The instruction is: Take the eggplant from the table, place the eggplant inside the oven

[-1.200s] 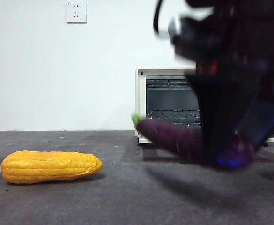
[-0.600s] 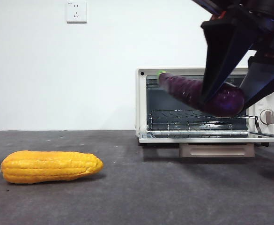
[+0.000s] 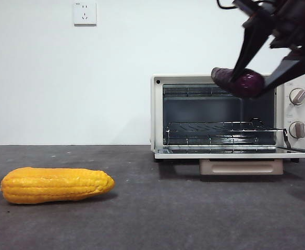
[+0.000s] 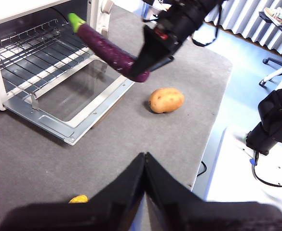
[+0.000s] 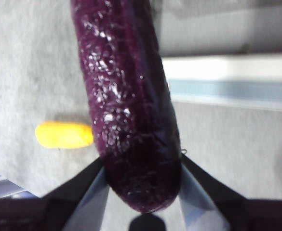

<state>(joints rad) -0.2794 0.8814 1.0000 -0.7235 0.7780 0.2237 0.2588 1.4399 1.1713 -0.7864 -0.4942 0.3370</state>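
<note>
The long glossy dark-purple eggplant (image 3: pixel 238 81) points stem-first toward the cream-white toaster oven's (image 3: pixel 157 114) open mouth, its blunt end clamped by the raised right gripper (image 3: pixel 261 78).

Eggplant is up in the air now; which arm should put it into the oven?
Right. Its pincer is shut on the eggplant, held up before the oven, whose door lies open. The left pincer is shut, holds nothing and hangs back over the table.
</note>
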